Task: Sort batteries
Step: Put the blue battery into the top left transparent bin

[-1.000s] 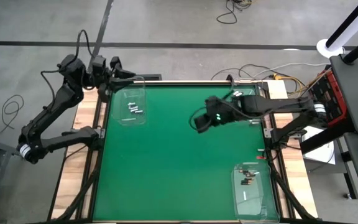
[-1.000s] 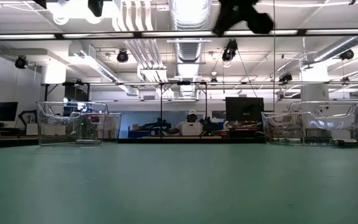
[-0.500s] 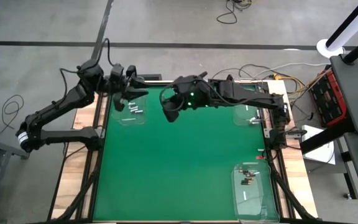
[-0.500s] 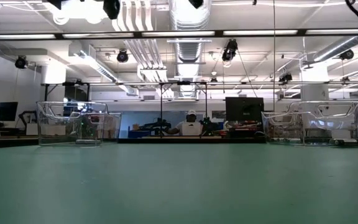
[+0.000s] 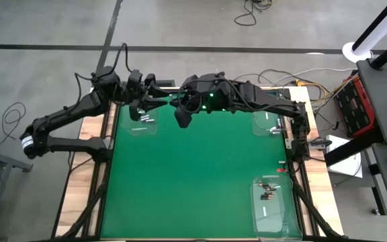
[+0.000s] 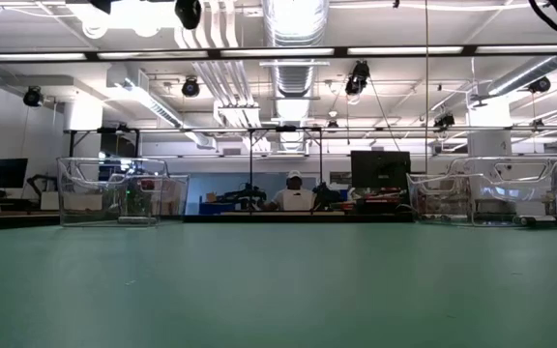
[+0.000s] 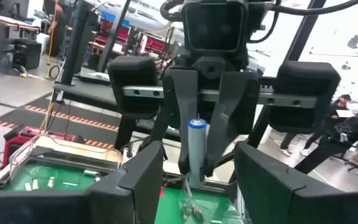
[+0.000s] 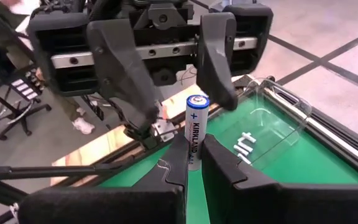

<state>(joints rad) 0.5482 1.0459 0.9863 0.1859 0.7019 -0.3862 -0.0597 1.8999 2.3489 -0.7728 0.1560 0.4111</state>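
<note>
Right gripper (image 8: 192, 163) clamped on upright white battery (image 8: 196, 129), plus end up, above table's far-left part near clear tray (image 5: 142, 114). Left gripper (image 7: 194, 174) faces it, fingers (image 8: 124, 74) spread wide either side of battery, not touching. In high view both grippers meet beside that tray. More batteries (image 5: 144, 118) lie in it; others (image 5: 268, 191) in near-right tray (image 5: 275, 210). Green table (image 5: 200, 181).

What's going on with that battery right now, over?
Right gripper shut on the Kirkland battery, held upright. Left gripper open, fingers either side of its top, not gripping. Nothing in the way.
</note>
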